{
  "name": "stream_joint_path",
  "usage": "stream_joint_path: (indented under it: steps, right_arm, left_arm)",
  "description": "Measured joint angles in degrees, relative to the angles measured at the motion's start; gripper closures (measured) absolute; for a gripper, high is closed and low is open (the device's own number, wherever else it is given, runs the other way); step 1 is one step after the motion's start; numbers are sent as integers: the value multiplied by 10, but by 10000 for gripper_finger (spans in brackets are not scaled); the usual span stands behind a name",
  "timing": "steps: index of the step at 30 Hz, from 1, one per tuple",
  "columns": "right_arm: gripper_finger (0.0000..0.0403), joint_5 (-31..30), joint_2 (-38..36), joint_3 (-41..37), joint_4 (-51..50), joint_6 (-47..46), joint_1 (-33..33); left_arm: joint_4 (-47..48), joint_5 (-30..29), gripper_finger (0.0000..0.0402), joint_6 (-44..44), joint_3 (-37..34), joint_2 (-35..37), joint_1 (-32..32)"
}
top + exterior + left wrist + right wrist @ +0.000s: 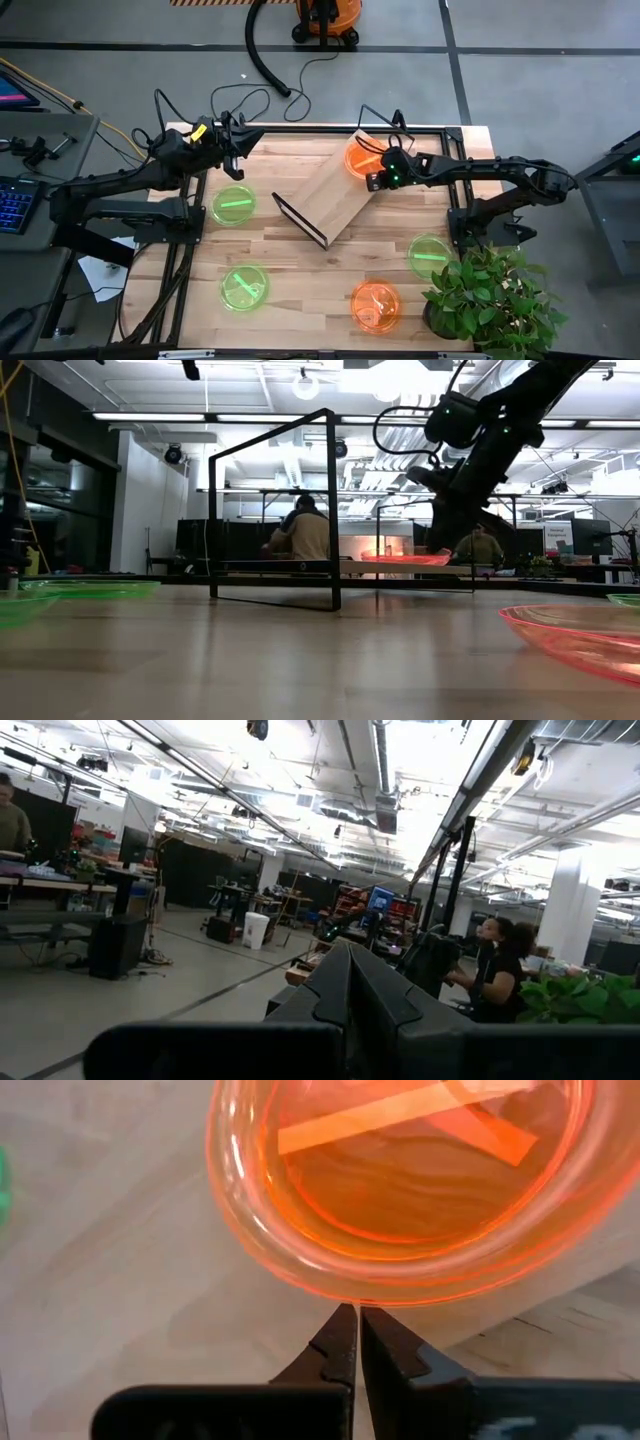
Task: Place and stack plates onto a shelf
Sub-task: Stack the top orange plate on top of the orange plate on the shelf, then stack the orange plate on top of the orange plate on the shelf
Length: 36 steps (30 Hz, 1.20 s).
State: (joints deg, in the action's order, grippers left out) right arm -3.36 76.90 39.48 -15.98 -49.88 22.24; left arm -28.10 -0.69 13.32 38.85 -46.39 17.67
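Resting on the far end of the shelf [335, 195], a stack of glossy orange plates [361, 158] sits just ahead of the right gripper [372, 170]. In the right wrist view the plates [400, 1180] are round, translucent plastic with thick shiny rims, at least two nested, with bright orange bars crossing at the centre. The right gripper [357, 1330] has its two dark pointed jaws pressed together, their tips at the near rim of the stack; whether they pinch that rim cannot be told. The shelf is a rectangular pale wood board with visible grain, raised on a thin black wire frame [330, 510].

Around the shelf on the table [300, 290] lie four more plates, well apart from the jaws: green ones [233, 205], [244, 286] and [430, 252], and an orange one [375, 303]. A leafy potted plant [490, 295] stands at the table's corner beneath the right arm. In the low view people [305, 530] sit at desks in the room beyond.

The right arm slopes steeply down from its base toward the shelf's far end, wrist tipped downward. The left gripper [235, 135] waits at the table's far edge, well clear of the shelf; its fingers [350, 990] meet in one dark ridge, closed on nothing.
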Motion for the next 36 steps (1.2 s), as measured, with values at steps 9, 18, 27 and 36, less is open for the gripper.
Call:
stream_joint_path:
  steps: [9,18,27,36]
  right_arm:
    - [403,-24,0,0,8,-26,0]
    - [403,18,-81,0,24,66,-2]
    - [403,84,-206,0,25,128,-3]
    - [403,90,-242,0,25,127,-3]
  left_arm:
    - [0,-1,401,0,0,0,0]
    - [0,-2,401,0,0,0,0]
    - [0,-2,401,1,0,0,0]
    - [0,-2,401,1,0,0,0]
